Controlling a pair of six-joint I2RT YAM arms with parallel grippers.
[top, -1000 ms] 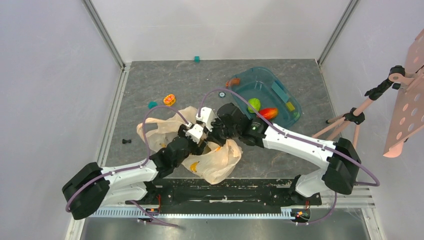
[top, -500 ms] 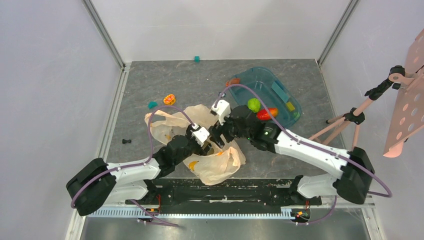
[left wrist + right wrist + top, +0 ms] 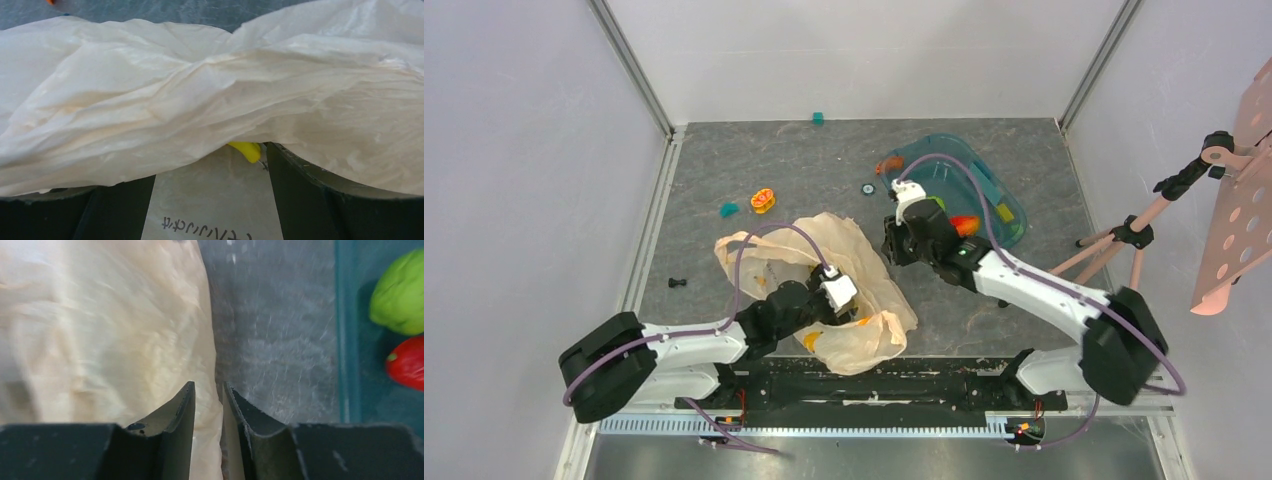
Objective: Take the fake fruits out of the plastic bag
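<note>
The plastic bag (image 3: 864, 325) lies crumpled in front of the arms, pale peach and translucent. My left gripper (image 3: 848, 297) reaches into it, jaws wide open, and bag film (image 3: 200, 90) drapes over the fingertips. Just inside my left gripper's (image 3: 210, 167) right finger (image 3: 305, 200) pokes the yellow banana tip (image 3: 246, 150), not held. My right gripper (image 3: 893, 240) hovers at the bag's right edge (image 3: 100, 330), beside the teal tub. Its (image 3: 207, 386) jaws stand a narrow gap apart with nothing gripped. The green fruit (image 3: 400, 292) and the red-orange fruit (image 3: 965, 223) lie in the tub.
The teal tub (image 3: 1014, 205) at the back right also holds small blocks. An orange-yellow ring toy (image 3: 763, 199), a teal block (image 3: 729, 209) and a small black piece (image 3: 676, 283) lie left of the bag. A tripod stand (image 3: 1124, 235) is at the right wall.
My right gripper has drawn out of the bag and moved right towards the tub, opening and then narrowing its jaws. The left gripper slid a little nearer inside the bag, and the film shifted.
</note>
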